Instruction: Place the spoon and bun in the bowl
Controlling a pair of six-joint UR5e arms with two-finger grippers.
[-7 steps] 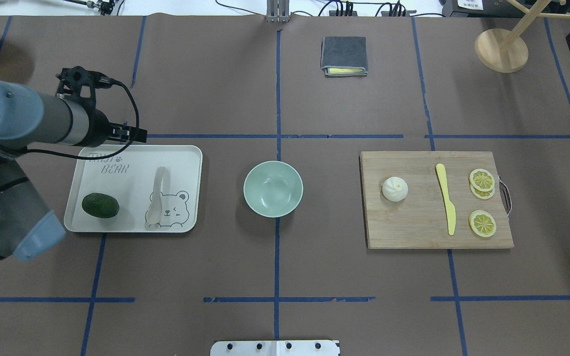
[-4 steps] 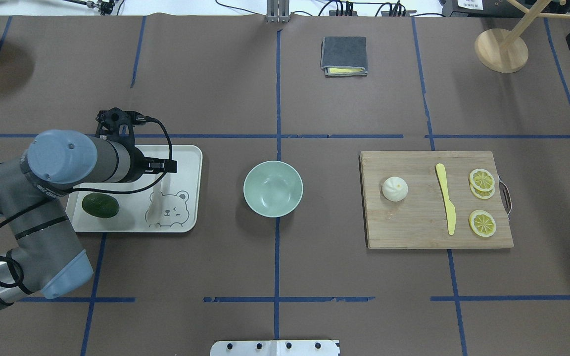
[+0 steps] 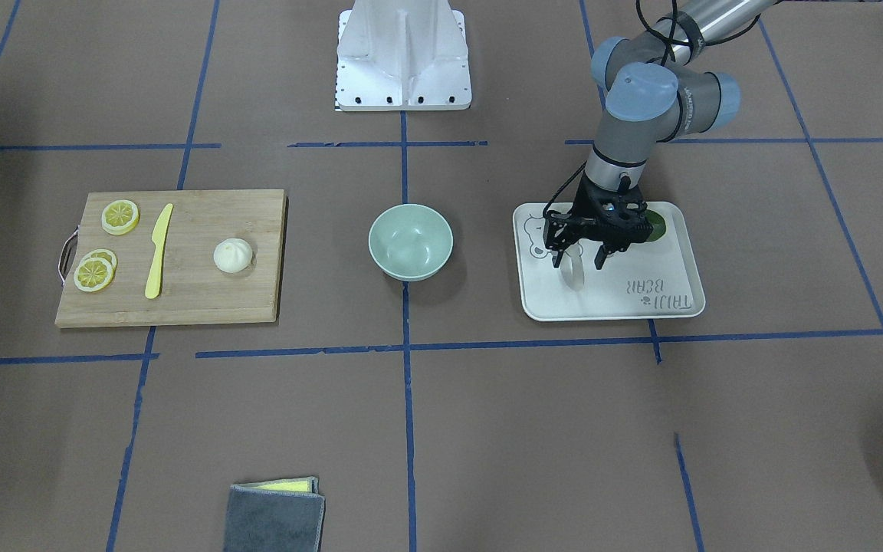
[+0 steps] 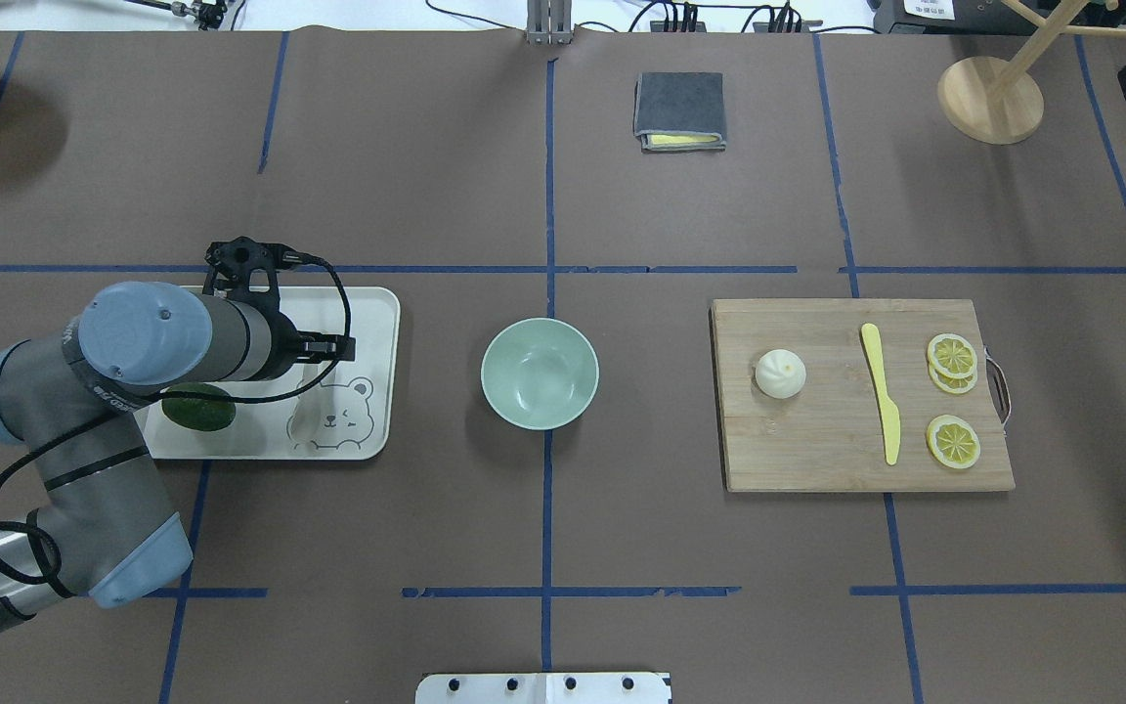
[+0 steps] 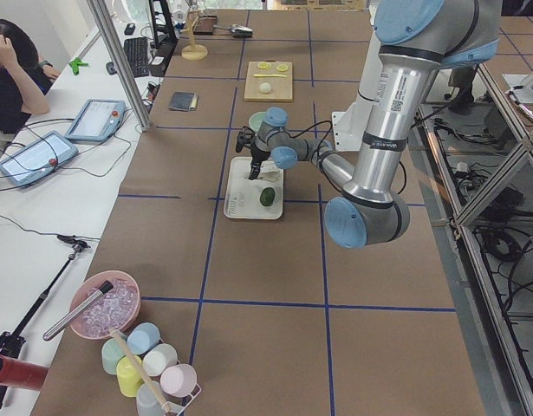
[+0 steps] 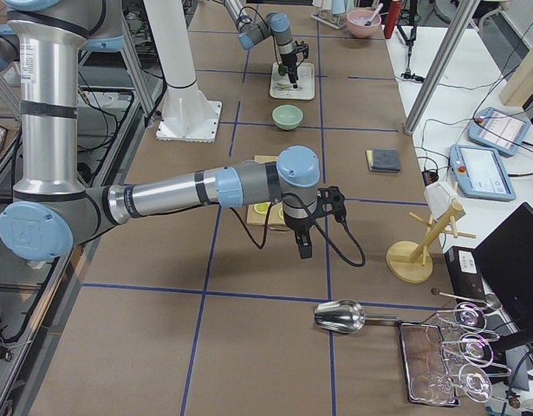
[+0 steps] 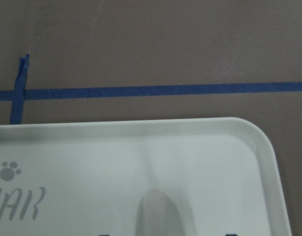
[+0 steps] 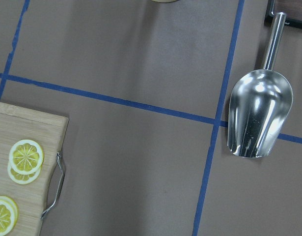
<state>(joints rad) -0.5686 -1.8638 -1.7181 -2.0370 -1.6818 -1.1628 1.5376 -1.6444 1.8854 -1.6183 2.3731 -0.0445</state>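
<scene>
The pale spoon (image 4: 304, 416) lies crosswise on the white bear-print tray (image 4: 372, 303) at the left. Its handle end shows in the front view (image 3: 573, 276) and in the left wrist view (image 7: 158, 211). My left gripper (image 3: 578, 262) is open, pointing down over the spoon's handle with one finger on each side. The white bun (image 4: 780, 374) sits on the wooden cutting board (image 4: 817, 450) at the right. The mint-green bowl (image 4: 540, 376) stands empty in the middle. My right gripper (image 6: 303, 245) shows only in the exterior right view, beyond the board; it is open.
A dark green fruit (image 4: 199, 409) lies on the tray, partly under my left arm. A yellow knife (image 4: 881, 391) and lemon slices (image 4: 952, 354) lie on the board. A grey cloth (image 4: 679, 110), a wooden stand (image 4: 990, 98) and a metal scoop (image 8: 259, 113) are farther off.
My left arm has swung in over the tray, and its gripper has moved from the tray's far left corner to above the spoon's handle. Nothing else has moved.
</scene>
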